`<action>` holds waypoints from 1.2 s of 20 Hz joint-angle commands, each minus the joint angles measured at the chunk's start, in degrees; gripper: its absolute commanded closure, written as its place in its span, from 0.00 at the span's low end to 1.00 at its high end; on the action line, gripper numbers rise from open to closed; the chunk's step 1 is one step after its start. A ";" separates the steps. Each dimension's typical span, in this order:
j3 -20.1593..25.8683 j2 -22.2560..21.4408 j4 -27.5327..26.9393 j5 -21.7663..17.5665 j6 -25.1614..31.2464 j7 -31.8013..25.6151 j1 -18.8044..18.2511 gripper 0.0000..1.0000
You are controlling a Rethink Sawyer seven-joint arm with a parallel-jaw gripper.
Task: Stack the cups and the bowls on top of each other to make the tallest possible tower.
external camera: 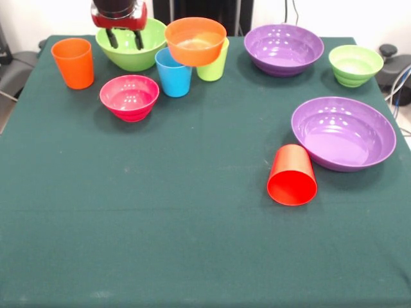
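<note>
Red gripper (125, 38); black fingers (112, 37)

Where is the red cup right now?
In the front view, the red cup lies tipped on its side right of the table's middle, its open mouth facing the camera. It sits just beside the near purple bowl, at that bowl's lower-left edge.

A counter (160, 256) covered with a dark green cloth is seen filling most of the view. A pale wall (359, 16) is seen behind it, with dark upright shapes (205, 9) at the top middle. A black knob-like thing (388, 50) and cables (401, 83) are seen at the right edge.
</note>
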 commanded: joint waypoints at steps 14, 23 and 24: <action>3.68 4.60 -7.86 -5.96 -5.35 -7.47 1.15 0.00; 3.74 4.66 -8.04 -6.14 -5.82 -7.71 0.94 0.00; 3.81 4.58 -8.12 -6.12 -5.69 -7.94 0.84 0.00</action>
